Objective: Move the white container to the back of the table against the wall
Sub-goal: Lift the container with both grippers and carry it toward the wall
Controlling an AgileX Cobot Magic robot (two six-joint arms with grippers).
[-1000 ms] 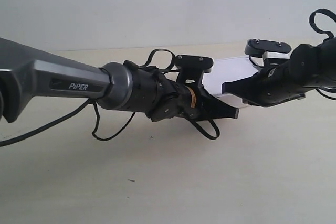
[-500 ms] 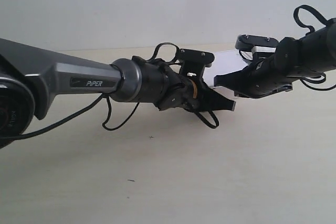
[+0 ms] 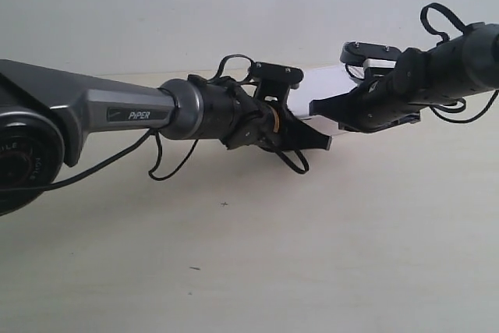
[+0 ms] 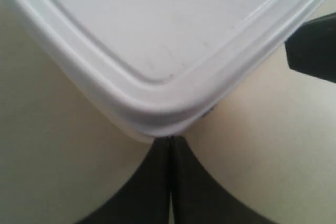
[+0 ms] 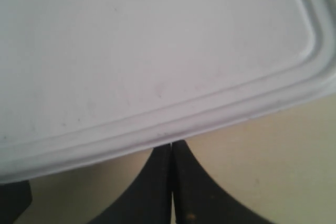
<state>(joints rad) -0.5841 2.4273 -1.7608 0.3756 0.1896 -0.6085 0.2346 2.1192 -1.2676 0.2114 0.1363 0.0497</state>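
Exterior view, item 1: the white container (image 3: 323,85). It lies flat on the table (image 3: 312,255), close to the wall (image 3: 195,5). I cannot tell whether it touches the wall yet, since both arms cover most of it. Lid on. The surface is pale and matt: a flat panel inside a raised, stepped rim, with a rounded corner. A few faint scuffs show up close in the wrist views. It is shallow, and I judge it light enough to slide on the smooth tabletop.

Item 2: left gripper (image 4: 170,148). Fingers pressed together with nothing between them, tips touching the container's rounded corner on the side away from the wall. Reason, as I read it: I am using it as a blunt pusher, not a clamp. The box looks too wide to pinch, and a shove from that side carries it toward the wall.

Item 3: right gripper (image 5: 172,153). Fingers likewise together and empty, tips against a straight run of rim, also on the side away from the wall. Reason: a second contact on that side should keep the box square to the wall and stop it pivoting about the corner contact.

Status, my judgement: push in hand, near its end. Risk: uneven pressure skews the box, or a tip rides up over the rim.
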